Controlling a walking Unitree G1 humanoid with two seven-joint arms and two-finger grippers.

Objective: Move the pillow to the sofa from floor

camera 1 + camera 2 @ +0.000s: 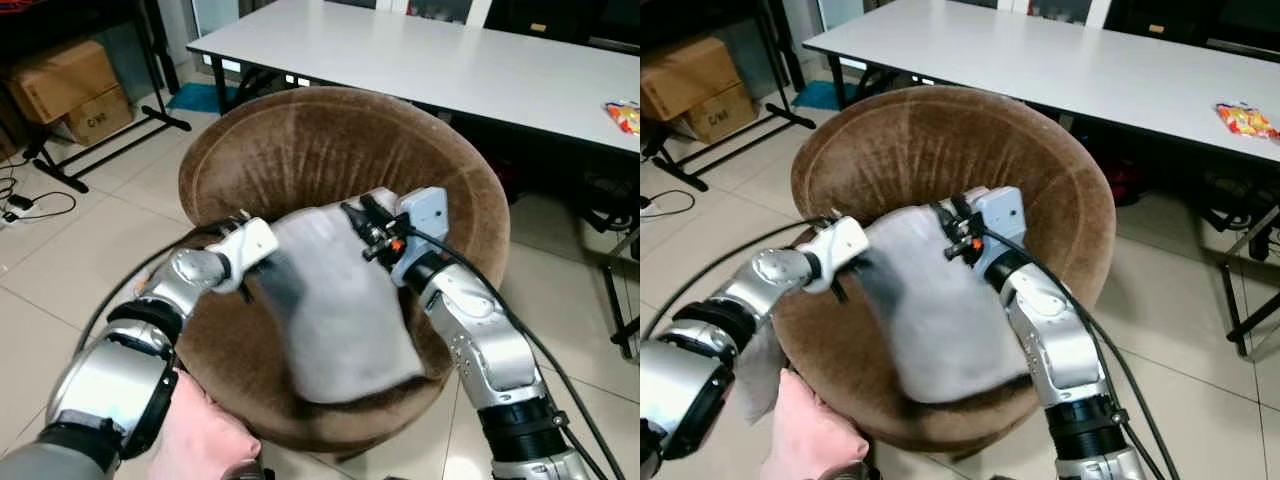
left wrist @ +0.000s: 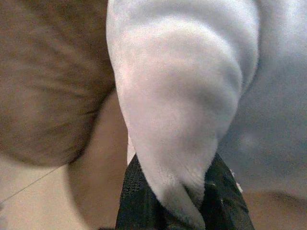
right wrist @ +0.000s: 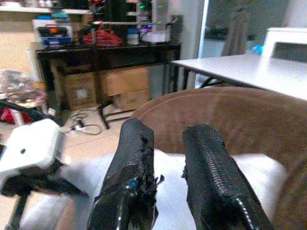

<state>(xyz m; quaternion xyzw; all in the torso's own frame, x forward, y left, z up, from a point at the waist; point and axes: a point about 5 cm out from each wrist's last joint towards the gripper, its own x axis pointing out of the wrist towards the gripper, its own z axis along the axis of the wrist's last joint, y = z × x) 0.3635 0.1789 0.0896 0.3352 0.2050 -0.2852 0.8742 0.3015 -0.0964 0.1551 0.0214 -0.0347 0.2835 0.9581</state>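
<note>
Now pillow [image 1: 340,310] corner pinched in left gripper [image 2: 184,201] jaws, over sofa [image 1: 300,150].

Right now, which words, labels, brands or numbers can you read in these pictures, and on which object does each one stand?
Lower cardboard box: a short dark mark is printed on its side, too blurred to read.
Snack packet on the white table: colourful print, too small to read.
Boxes under the black desk, right wrist view: no text can be made out.
Grey pillow, brown round sofa, both grippers: no text.
</note>
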